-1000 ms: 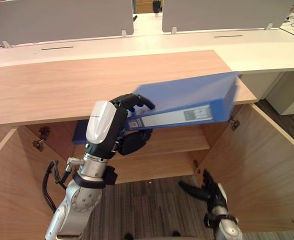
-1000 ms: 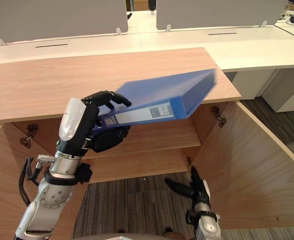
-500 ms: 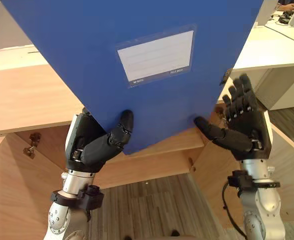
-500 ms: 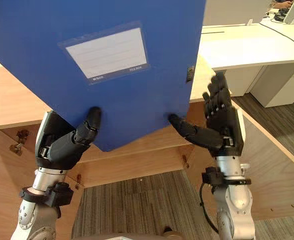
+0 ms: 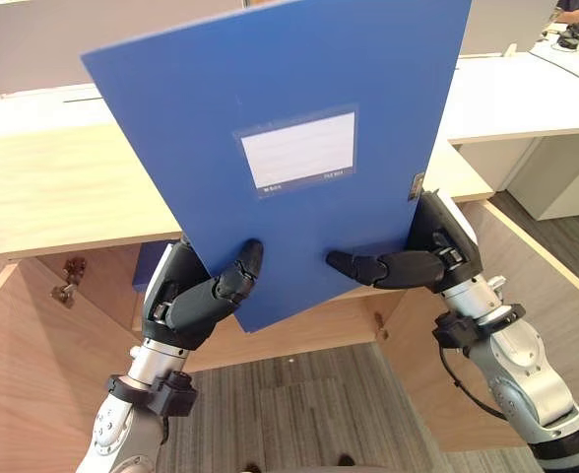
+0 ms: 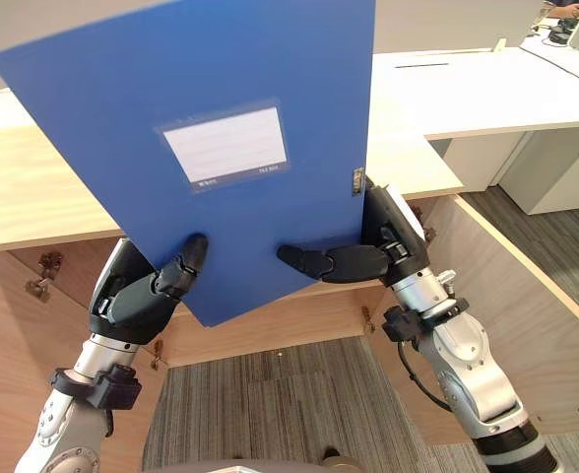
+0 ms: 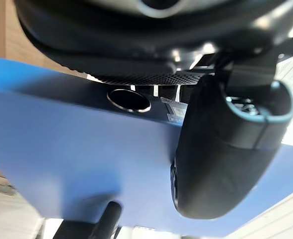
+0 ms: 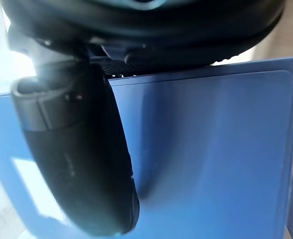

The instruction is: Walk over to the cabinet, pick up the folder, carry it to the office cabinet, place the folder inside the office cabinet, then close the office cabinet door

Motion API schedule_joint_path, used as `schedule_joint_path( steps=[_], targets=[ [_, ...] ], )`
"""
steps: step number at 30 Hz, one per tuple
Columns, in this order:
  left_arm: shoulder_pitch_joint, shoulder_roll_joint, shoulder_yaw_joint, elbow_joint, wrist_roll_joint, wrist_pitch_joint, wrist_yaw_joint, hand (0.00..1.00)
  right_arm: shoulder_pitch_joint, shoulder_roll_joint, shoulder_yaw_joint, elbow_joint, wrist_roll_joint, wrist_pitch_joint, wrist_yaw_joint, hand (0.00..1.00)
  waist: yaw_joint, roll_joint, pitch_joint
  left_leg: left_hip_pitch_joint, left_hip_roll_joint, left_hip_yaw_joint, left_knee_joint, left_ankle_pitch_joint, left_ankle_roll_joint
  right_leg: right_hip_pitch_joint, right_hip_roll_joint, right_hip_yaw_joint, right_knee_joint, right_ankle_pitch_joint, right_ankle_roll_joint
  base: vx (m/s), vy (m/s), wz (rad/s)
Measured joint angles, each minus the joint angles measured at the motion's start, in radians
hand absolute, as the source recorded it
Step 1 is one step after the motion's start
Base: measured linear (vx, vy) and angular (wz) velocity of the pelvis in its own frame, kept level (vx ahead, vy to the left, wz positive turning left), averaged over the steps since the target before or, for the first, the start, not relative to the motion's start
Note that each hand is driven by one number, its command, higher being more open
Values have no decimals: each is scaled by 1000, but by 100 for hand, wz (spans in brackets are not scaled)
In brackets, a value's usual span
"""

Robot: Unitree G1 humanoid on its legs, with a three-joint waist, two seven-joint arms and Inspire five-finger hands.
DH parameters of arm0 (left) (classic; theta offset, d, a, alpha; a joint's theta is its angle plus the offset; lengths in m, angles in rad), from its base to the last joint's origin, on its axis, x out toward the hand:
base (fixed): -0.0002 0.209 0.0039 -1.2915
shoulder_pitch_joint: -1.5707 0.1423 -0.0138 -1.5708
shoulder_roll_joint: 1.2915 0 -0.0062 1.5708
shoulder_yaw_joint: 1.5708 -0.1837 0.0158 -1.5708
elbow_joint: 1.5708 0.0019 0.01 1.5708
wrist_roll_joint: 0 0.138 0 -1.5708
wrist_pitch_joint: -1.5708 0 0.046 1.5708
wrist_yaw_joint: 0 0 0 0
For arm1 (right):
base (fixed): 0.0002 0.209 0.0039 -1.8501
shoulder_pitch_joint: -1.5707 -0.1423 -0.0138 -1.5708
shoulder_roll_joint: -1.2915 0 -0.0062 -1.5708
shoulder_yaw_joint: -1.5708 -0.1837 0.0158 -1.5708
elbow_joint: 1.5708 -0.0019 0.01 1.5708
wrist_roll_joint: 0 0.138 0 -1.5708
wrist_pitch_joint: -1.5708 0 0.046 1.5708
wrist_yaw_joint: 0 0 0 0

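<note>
A big blue folder [image 5: 299, 118] with a white label stands upright and tilted in front of me, above the open wooden cabinet [image 5: 63, 187]. My left hand [image 5: 186, 301] grips its lower left corner, thumb pressed on the front face and fingers behind. At the folder's lower right edge my right hand [image 5: 432, 251] is starting to close around it, thumb stretched across the front. The left wrist view has the thumb [image 7: 221, 159] lying on the blue cover [image 7: 62, 149]. The right wrist view has the right thumb [image 8: 81, 164] on the cover [image 8: 211, 149] too.
The cabinet's doors hang open at the right [image 5: 555, 335] and at the left [image 5: 14, 394], with a shelf [image 5: 339, 317] inside. White desks [image 5: 526, 94] and grey partitions [image 5: 53, 39] stand behind. Striped carpet [image 5: 299, 404] lies below.
One second ago only the left hand held the folder, lying flatter, with the right hand low. The folder swung upright, and the right hand came up and began to close on its right edge.
</note>
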Motion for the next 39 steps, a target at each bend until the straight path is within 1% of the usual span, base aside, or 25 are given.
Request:
schedule_joint_path(
  steps=[2, 4, 7, 8, 9, 10, 12, 14, 15, 18, 22, 23, 24, 26, 27, 29, 30, 31, 33, 34, 36, 37, 38, 39],
  targets=[
    [-3, 30, 2, 35, 3, 1, 1, 0, -16, -42, 29, 0, 18, 3, 22, 0, 1, -1, -1, -5, 0, -9, 3, 0, 0, 1, -1, -7, 0, 0, 0, -17, -31, 10],
    [-3, 52, 2, 64, 6, 6, 1, 0, -22, -55, 45, 0, 18, 5, 35, 0, 3, -1, -2, -6, 0, -16, 4, 0, 0, 3, -2, -14, 0, 0, 0, -18, -25, 10],
    [-6, 41, 9, 70, 64, 6, 4, 0, -23, -35, 43, 5, 12, 23, 35, 0, 15, 0, -3, -9, -2, -21, 4, 1, 1, 3, -4, -19, 0, 1, 2, -24, -20, 6],
    [-13, 10, 19, 69, 112, 4, 4, 100, -23, -9, 36, 9, -3, 33, 35, 0, 24, 0, -3, -9, -3, -22, 4, 1, 2, 3, -5, -19, 0, 1, 2, -32, -19, 4],
    [-24, -33, 36, 69, 171, -4, 14, 100, -23, 28, 30, 9, -31, 37, 34, 0, 29, -1, -4, -11, -3, -24, 4, 2, 3, 3, -5, -22, 0, 1, 2, -33, -21, 5],
    [-28, -56, 45, 68, 190, -8, 16, 100, -23, 50, 26, 9, -44, 39, 34, 0, 30, -1, -5, -12, -3, -26, 4, 3, 3, 3, -5, -24, 0, 1, 2, -30, -24, 8],
    [-33, -133, 76, 57, 248, -26, 33, 100, -27, 139, 17, 9, -83, 42, 33, 0, 32, 0, -8, -14, -3, -31, 4, 5, 4, 4, -6, -28, 0, 1, 2, -26, -27, 7],
    [-43, -218, 116, 62, 287, -29, 65, 100, -31, 207, 21, -1, -90, 41, 47, 0, 32, 1, -12, -17, -3, -37, 4, 7, 4, 4, -6, -34, 0, 1, 2, -27, -26, 7],
    [-46, -239, 133, 66, 297, -30, 72, 100, -31, 225, 21, -2, -103, 40, 46, 0, 33, 1, -14, -18, -3, -39, 4, 8, 4, 4, -6, -36, 0, 1, 2, -33, -30, 12],
    [-53, -321, 227, 122, 351, -41, 99, 100, -33, 290, -3, -2, -193, 41, 36, 0, 38, 2, -31, -22, -3, -60, 3, 12, 4, 10, -7, -53, 0, 1, 2, -34, -34, 17],
    [-61, -385, 323, 222, 392, -58, 145, 100, -33, 327, -56, -2, -236, 40, 17, 0, 50, 3, -32, -22, -5, -80, -16, 28, 4, 13, -8, -73, -1, 1, 2, -43, -28, 18],
    [-61, -404, 373, 283, 409, -58, 183, 100, -33, 340, -87, -2, -230, 40, 14, 0, 52, 3, -33, -20, -6, -88, -32, 39, 4, 12, -7, -80, -2, 1, 2, -53, -39, 16],
    [-62, -412, 423, 370, 420, -52, 221, 100, -34, 354, -103, -2, -229, 27, 15, 0, 52, 4, -33, -23, -6, -90, -32, 41, 3, 10, -7, -82, -4, 0, 2, -49, -37, 11],
    [-61, -418, 480, 485, 430, -34, 257, 100, -34, 363, -116, -3, -229, 13, 13, 0, 52, 5, -34, -24, -5, -90, -33, 42, 2, 10, -6, -82, -5, 0, 2, -15, -14, 0],
    [-60, -421, 512, 571, 438, -17, 273, 100, -34, 364, -123, -4, -229, 6, 12, 0, 52, 5, -34, -26, -5, -91, -37, 42, 2, 9, -6, -83, -6, 0, 2, -31, -25, 1],
    [-51, -422, 533, 696, 438, 6, 290, 100, -34, 366, -122, -4, -228, 5, 13, 0, 52, 4, -34, -32, -7, -92, -37, 43, 2, 3, -7, -84, -6, 0, 1, -25, -19, 3],
    [-46, -422, 533, 772, 442, 18, 290, 100, -34, 367, -106, -4, -228, 5, 12, 0, 53, 4, -34, -39, -7, -94, -37, 44, 2, -3, -8, -85, -6, 0, 1, 0, 0, 0],
    [-44, -423, 531, 807, 447, 25, 290, 100, -34, 366, -94, -3, -227, 5, 12, 0, 53, 4, -34, -43, -7, -94, -37, 45, 2, -7, -8, -86, -6, 0, 1, 0, 0, 0],
    [-42, -424, 521, 938, 475, 52, 281, 100, -43, 361, -1, 15, -224, 5, 16, 0, 52, 3, -35, -50, -6, -94, -34, 46, 1, -15, -7, -86, -6, 0, 1, 0, 0, 0],
    [-43, -424, 514, 972, 481, 54, 278, 100, -49, 357, 32, 26, -221, 5, 17, 0, 52, 3, -35, -50, -6, -93, -33, 46, 1, -16, -6, -85, -6, 0, 1, 0, 0, 0],
    [-50, -417, 477, 1099, 517, 66, 252, 100, -91, 335, 186, 94, -225, 7, 31, 0, 53, 0, -37, -65, -4, -93, -32, 48, 0, -30, -5, -85, -7, 0, 1, 0, 0, 0],
    [-55, -415, 467, 1132, 526, 71, 243, 100, -106, 331, 224, 118, -231, 8, 40, 0, 55, -1, -37, -73, -4, -93, -32, 50, 1, -39, -5, -85, -5, 0, 0, 0, 0, 0],
    [-74, -413, 458, 1197, 536, 74, 232, 100, -144, 323, 299, 169, -241, 9, 57, 0, 59, -7, -32, -97, -2, -93, -15, 50, 1, -61, -5, -84, 7, 0, 0, 0, 0, 0],
    [-88, -412, 456, 1228, 536, 76, 226, 100, -166, 321, 335, 195, -251, 11, 63, 0, 62, -10, -27, -116, -1, -93, 1, 45, 0, -77, -6, -83, 17, 0, 0, -68, -23, -2]
  ],
)
